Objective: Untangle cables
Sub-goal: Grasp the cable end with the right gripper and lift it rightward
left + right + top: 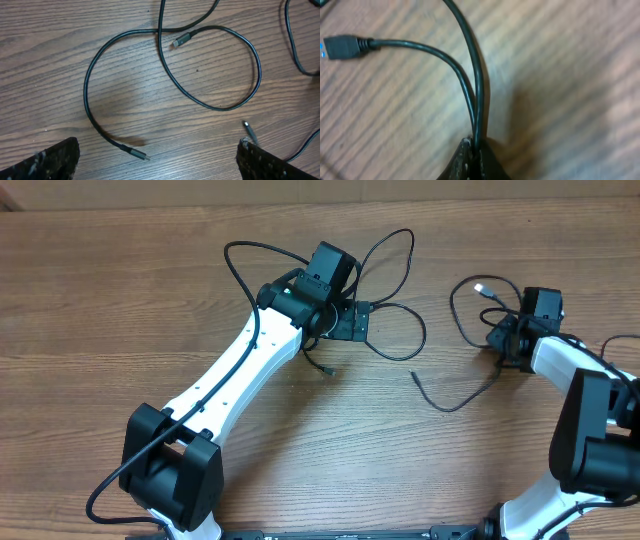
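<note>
1. Your left tool (347, 321) sits at upper centre of the overhead frame, above the worktop (120, 300). Its jaws are spread wide with nothing between them. In the left wrist view its 2 fingers (47, 162) show at the lower corners, with a plug on the wood between.
2. Your right tool (503, 340) is at the right of the overhead frame, clamped tight on the cables (405, 330). In the right wrist view 2 black strands (472, 75) run side by side into the pinch at bottom centre.
3. The rest of the cables lie loose on the worktop, in open loops at upper centre around the left tool.
4. Left wrist view: 1 long loop (90, 90) ends in a near plug (136, 152) at lower centre. A second plug (182, 39) lies at upper centre, inside the crossing strands. A third plug (248, 131) lies at lower right, just beside the finger there.
5. Right wrist view: a dark plug (342, 47) lies flat at upper left, showing 2 small blue spots.
6. Overhead view: a silvery plug (482, 287) lies at upper right, near the right tool. A curved strand (450, 404) lies at centre right and runs up toward that tool.
</note>
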Action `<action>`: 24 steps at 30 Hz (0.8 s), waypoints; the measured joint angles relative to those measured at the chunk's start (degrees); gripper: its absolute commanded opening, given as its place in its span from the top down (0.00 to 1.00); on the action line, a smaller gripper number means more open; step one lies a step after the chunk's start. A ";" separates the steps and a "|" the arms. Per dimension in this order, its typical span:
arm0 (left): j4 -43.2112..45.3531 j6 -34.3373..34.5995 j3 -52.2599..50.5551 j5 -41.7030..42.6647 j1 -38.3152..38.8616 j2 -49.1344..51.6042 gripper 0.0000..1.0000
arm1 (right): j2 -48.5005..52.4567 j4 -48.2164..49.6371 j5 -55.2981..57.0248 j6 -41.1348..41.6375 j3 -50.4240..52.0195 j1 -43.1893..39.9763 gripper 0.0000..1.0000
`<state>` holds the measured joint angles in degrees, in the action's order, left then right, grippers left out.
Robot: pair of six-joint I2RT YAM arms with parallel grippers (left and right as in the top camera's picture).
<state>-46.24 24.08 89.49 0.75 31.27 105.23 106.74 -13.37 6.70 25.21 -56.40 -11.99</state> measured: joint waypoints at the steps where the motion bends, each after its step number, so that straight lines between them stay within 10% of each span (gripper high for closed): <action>1: 0.00 0.02 0.00 0.00 0.00 0.00 0.00 | 0.24 0.83 0.31 -1.64 -0.11 -0.44 0.96; 24: 0.00 0.00 0.00 0.02 0.00 0.00 0.00 | 9.68 14.80 1.60 -22.23 -39.47 -16.28 0.96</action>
<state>-46.24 24.08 89.49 0.78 31.27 105.23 116.42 1.43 8.29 2.98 -95.88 -28.27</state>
